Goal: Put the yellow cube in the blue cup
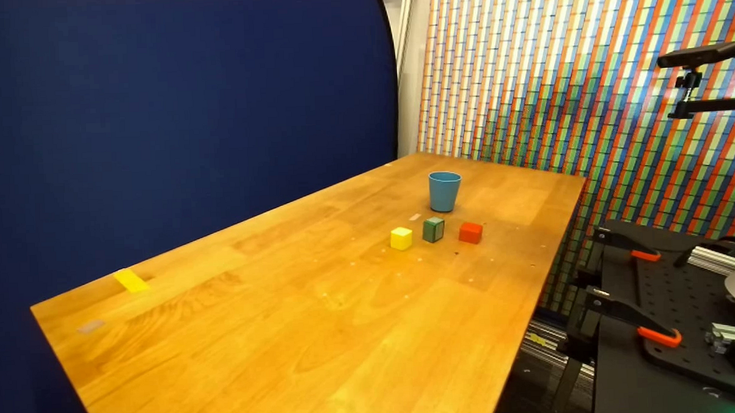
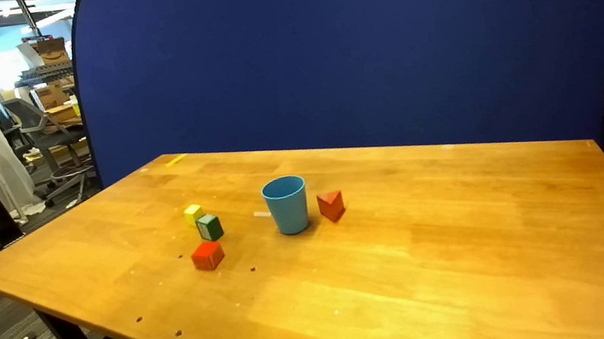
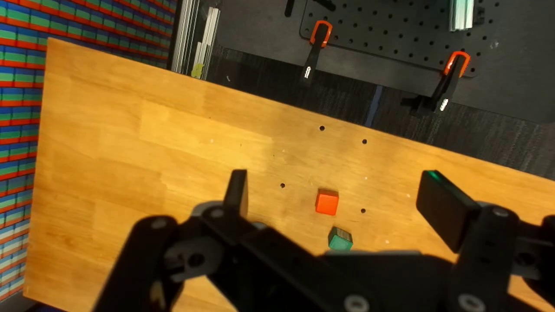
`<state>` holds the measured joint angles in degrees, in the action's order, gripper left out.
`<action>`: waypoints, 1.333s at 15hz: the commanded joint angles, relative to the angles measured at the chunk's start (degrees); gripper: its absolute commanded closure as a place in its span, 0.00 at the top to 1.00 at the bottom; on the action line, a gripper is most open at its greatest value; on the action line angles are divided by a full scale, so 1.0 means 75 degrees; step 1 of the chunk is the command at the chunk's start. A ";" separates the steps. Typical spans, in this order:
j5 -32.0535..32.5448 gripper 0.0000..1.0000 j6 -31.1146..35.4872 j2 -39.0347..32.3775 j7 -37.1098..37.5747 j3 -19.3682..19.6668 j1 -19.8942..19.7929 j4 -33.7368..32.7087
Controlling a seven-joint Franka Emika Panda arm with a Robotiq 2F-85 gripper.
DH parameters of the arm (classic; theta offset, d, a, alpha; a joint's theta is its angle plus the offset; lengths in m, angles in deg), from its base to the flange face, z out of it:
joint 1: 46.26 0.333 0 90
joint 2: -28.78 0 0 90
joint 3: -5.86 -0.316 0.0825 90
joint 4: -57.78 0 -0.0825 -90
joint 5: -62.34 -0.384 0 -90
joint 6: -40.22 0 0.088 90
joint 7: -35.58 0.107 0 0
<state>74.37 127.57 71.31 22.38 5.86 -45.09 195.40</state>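
Note:
The yellow cube (image 1: 401, 238) rests on the wooden table and also shows in an exterior view (image 2: 194, 214), close beside the dark green block. The blue cup (image 1: 444, 193) stands upright and open at the top, and it also shows in an exterior view (image 2: 287, 209). The cube is outside the cup, on the table. My gripper (image 3: 334, 175) shows only in the wrist view; its fingers are wide apart with nothing between them, high above the table. In the wrist view the yellow cube is hidden, and the cup cannot be made out behind the gripper.
A red cube (image 3: 327, 202) and a dark green block (image 3: 340, 239) lie near the yellow cube. An orange-red triangular block (image 2: 331, 206) stands beside the cup. The table edge (image 3: 277, 104) faces a black bench with orange-tipped clamps (image 3: 318, 41). A dark blue screen (image 2: 343, 50) stands behind the table.

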 commanded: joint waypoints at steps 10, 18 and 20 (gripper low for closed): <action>-0.1992 1.00 0.4924 -0.3952 -0.0285 0.0847 0.0412 -0.0342; -0.4623 1.00 0.4522 -0.8034 -0.3098 0.0070 0.0053 -0.2897; -0.4244 1.00 0.4145 -0.8916 -0.2646 -0.0178 -0.0053 -0.3665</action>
<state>41.36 164.04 14.35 1.72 7.51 -43.12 178.69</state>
